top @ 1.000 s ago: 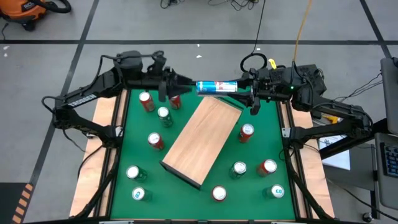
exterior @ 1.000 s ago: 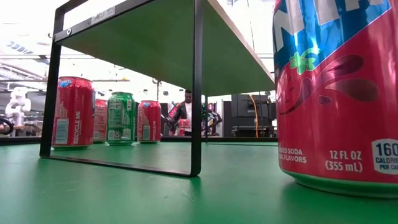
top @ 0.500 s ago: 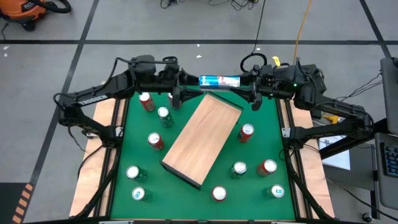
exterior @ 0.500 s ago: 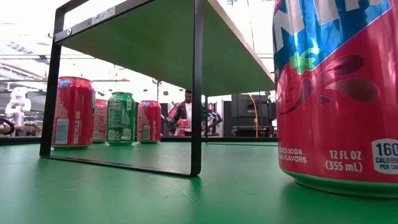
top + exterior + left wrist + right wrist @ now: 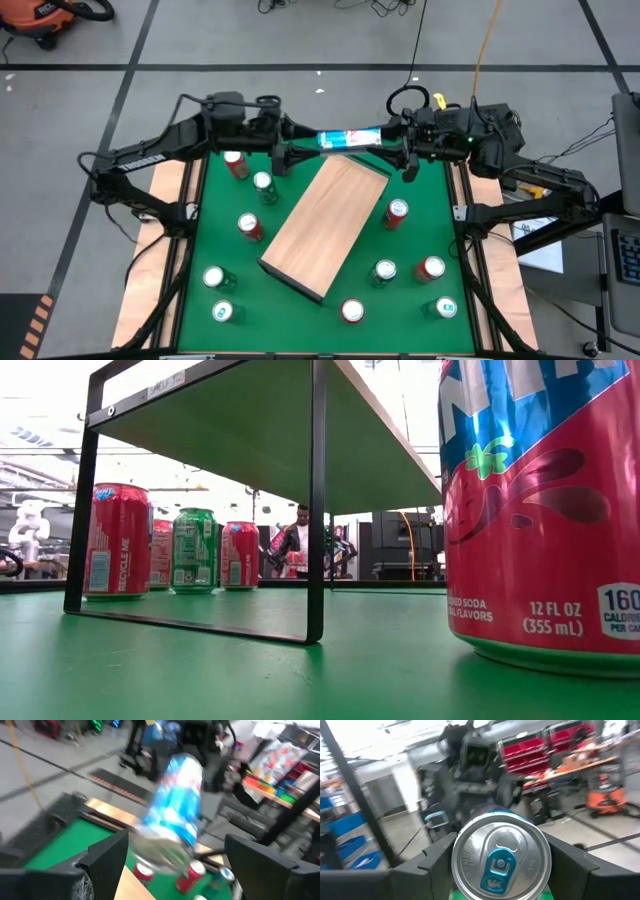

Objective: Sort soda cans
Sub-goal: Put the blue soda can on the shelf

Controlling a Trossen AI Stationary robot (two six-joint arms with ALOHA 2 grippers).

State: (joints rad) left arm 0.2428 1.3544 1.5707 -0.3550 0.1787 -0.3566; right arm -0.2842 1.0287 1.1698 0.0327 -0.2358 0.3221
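Note:
A blue soda can (image 5: 350, 137) lies level in the air over the table's far edge, with my right gripper (image 5: 396, 140) shut on its top end. My left gripper (image 5: 304, 150) is open at the can's other end. In the left wrist view its fingers (image 5: 107, 857) stand on either side of the can's bottom (image 5: 160, 852) with a gap on each side. Several red, green and teal cans stand upright on the green mat, among them a red one (image 5: 236, 163) and a green one (image 5: 264, 185) just below the left gripper. My right gripper pinches the blue can's sides near its silver top (image 5: 500, 857) between its two fingers (image 5: 440, 852). It comes level from the table's right side, pointing along the can. The can lies on its side, lifted clear of the mat, its bottom toward the left arm.
A light wooden board (image 5: 325, 225) on black legs (image 5: 317, 500) stands slantwise mid-table. Cans stand around it: red (image 5: 397, 212), green (image 5: 384, 272), red (image 5: 430, 268), teal (image 5: 445, 308), red (image 5: 352, 311), teal (image 5: 226, 313). One red and blue can (image 5: 545, 510) fills the low view's right.
My left gripper has moved toward the table's right edge, up to the blue can's free end, and has rolled a little about its own axis. The can has stayed in the air over the far edge.

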